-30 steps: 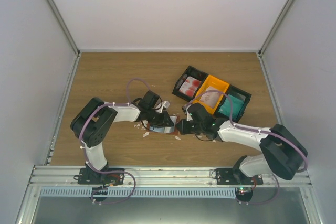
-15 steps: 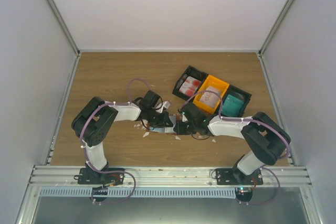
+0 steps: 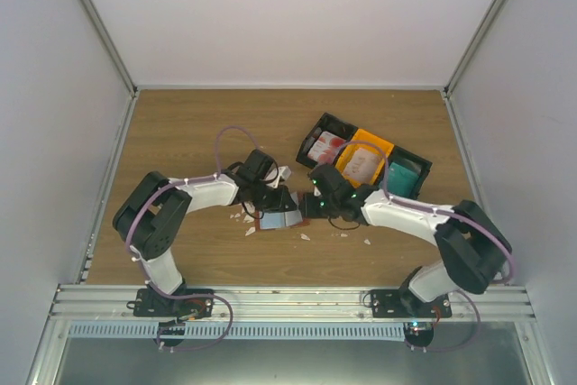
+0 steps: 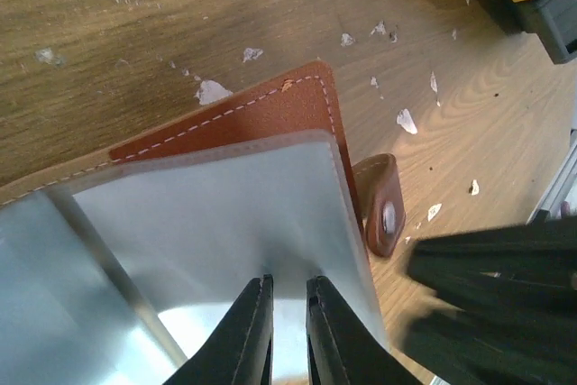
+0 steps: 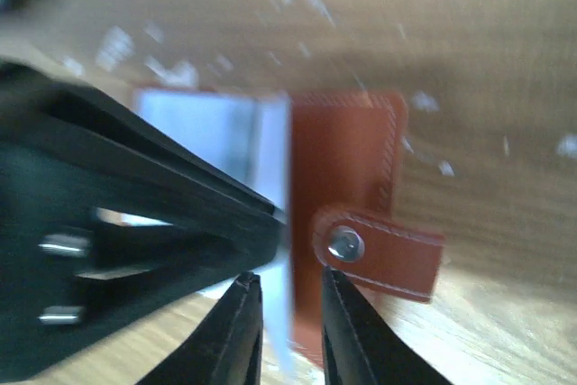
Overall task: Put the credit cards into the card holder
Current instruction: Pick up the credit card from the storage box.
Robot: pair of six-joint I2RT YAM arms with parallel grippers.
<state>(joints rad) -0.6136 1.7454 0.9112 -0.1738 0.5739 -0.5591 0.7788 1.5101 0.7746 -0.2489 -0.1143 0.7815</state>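
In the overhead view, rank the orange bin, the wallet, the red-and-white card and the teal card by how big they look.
1. orange bin
2. wallet, partly covered, so possibly bigger than it looks
3. red-and-white card and teal card: about alike, too close to rank

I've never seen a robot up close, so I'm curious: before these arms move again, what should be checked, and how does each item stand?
1. Card holder lying open, pockets showing: ok.
2. Left tool pinching the pocket flap: not ok; its fingers are apart.
3. Right tool gripping the holder's edge: cannot tell, blurred.
4. Credit cards in a tool: not ok; all lie in the bins.
5. Tools clear of each other: cannot tell.
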